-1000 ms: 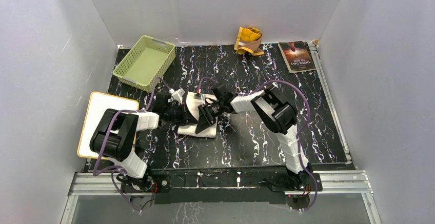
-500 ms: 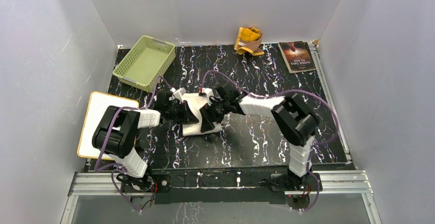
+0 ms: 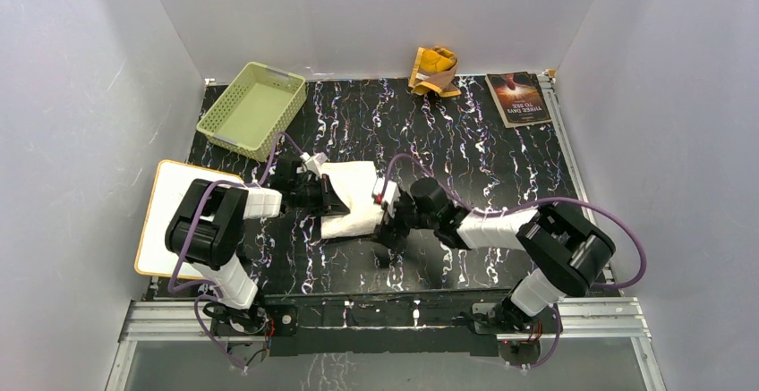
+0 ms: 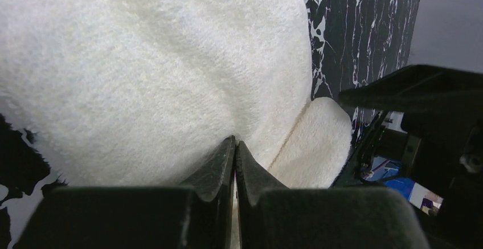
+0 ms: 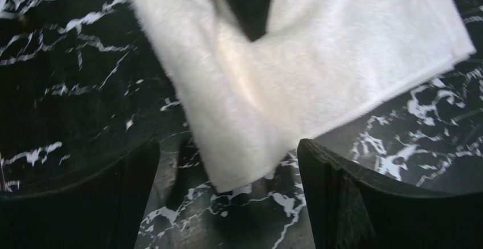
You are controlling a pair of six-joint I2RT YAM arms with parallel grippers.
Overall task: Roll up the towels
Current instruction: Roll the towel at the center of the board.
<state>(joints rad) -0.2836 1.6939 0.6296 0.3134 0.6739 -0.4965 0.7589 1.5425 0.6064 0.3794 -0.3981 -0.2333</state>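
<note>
— Left wrist view first: how does the left tool [image 4: 234,143] stand?

— Its two jaws are pressed together, with the tips meeting at a gather in the cream-white towel [image 4: 142,61]. A pale sliver of cloth shows between them, so it is pinching that towel. A fold runs from the tips toward the towel's rounded corner.

— And the right tool [image 5: 228,146]?

— Spread wide. In the right wrist view one dark finger stands at each lower side. The towel's near end lies ahead of the gap, and neither finger touches it. A shadow sits under that end, so it seems lifted a little off the table [image 3: 465,158].

— Where is that towel on the table?

— From the top it lies near the middle, slightly left, loosely folded rather than rolled. The left tool is at its left edge and the right tool is just beside its near right corner.

— What lies farther out?

— The mustard-yellow towel [image 3: 434,69] sits crumpled at the far edge against the back wall, well apart from both tools. A dark-covered book [image 3: 518,97] lies just to its right. A pale green basket [image 3: 251,109] stands at the far left corner. A white board [image 3: 179,181] with a yellow rim lies at the left edge, partly under the left arm.
</note>
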